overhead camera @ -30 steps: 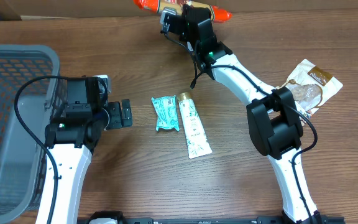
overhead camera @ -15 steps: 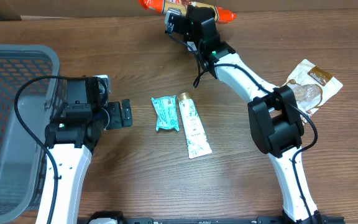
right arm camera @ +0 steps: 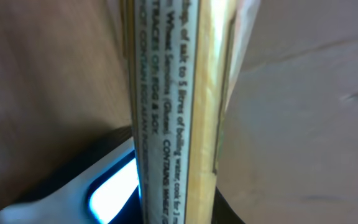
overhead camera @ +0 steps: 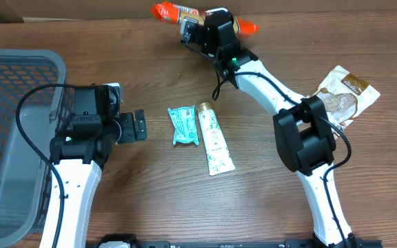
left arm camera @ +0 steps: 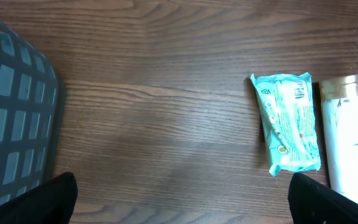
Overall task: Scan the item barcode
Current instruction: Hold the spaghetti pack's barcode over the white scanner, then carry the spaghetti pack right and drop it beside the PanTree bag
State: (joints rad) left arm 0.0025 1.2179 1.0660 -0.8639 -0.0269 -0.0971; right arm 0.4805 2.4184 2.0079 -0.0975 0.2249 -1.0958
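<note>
Overhead. The right gripper (overhead camera: 209, 26) is stretched to the table's far edge, pinching a long yellow pasta packet with orange-red ends (overhead camera: 165, 10) at mid-length. Both ends stick out past it. The middle hold probably balances the packet so a printed face can be turned to a reader. The left gripper (overhead camera: 132, 127) hangs spread and empty. A teal foil sachet (overhead camera: 184, 125) lies just beside it, a white tube with a gold cap (overhead camera: 213, 141) past the sachet, and a grey mesh basket (overhead camera: 19, 62) on its other side.

Left wrist. Dark fingers sit at the lower corners with bare wood between them. It looks parked, waiting its turn.

Right wrist. The packet fills the frame edge-on, small print along its side, and no barcode is on show. A pale bluish-lit shape lies beneath it; I cannot tell what it is.
</note>
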